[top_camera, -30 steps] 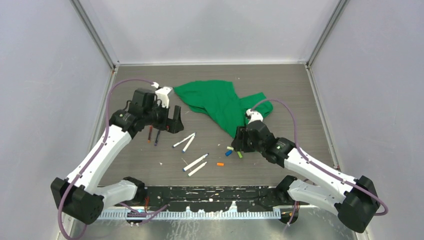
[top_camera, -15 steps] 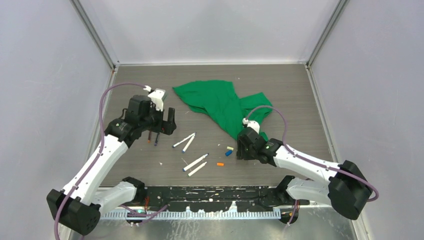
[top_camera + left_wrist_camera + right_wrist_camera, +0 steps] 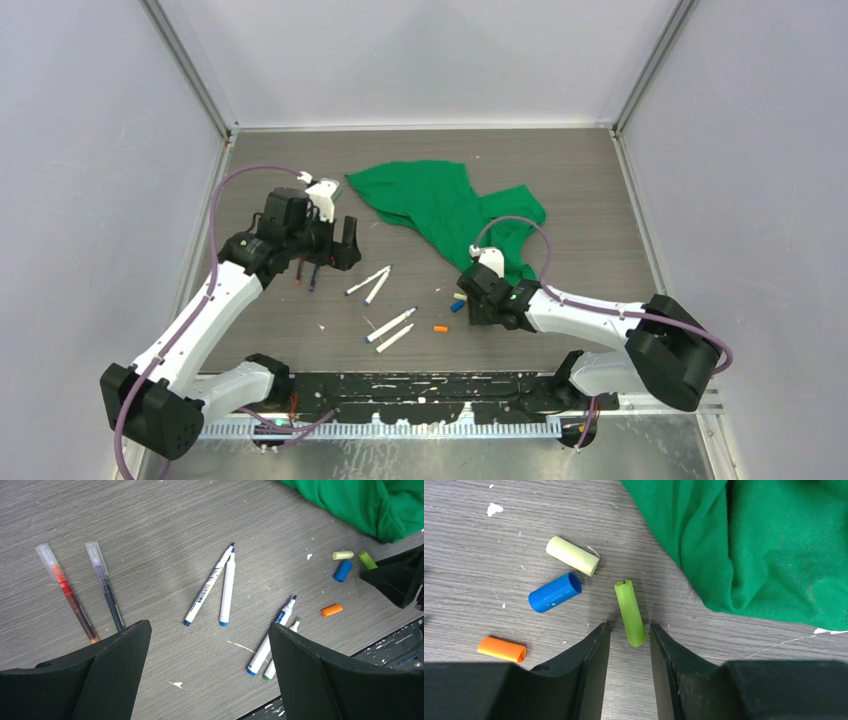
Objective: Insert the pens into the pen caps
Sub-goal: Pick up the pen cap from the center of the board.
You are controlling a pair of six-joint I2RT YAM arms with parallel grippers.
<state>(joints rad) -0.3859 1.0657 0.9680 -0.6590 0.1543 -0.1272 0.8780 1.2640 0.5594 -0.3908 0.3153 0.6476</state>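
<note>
Right gripper [image 3: 630, 626] has dropped astride green cap [image 3: 630, 611], narrowly open; left gripper [image 3: 209, 626] wide open; four caps [image 3: 555, 592], six pens [image 3: 227, 592].

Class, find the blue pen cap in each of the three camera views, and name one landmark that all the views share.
Top external: blue cap near the table's centre, between the pale yellow cap and the orange cap.
Left wrist: blue cap at upper right, just below the pale yellow cap.
Right wrist: blue cap left of centre.
Shared landmark: the green cloth, in all three views.
</note>
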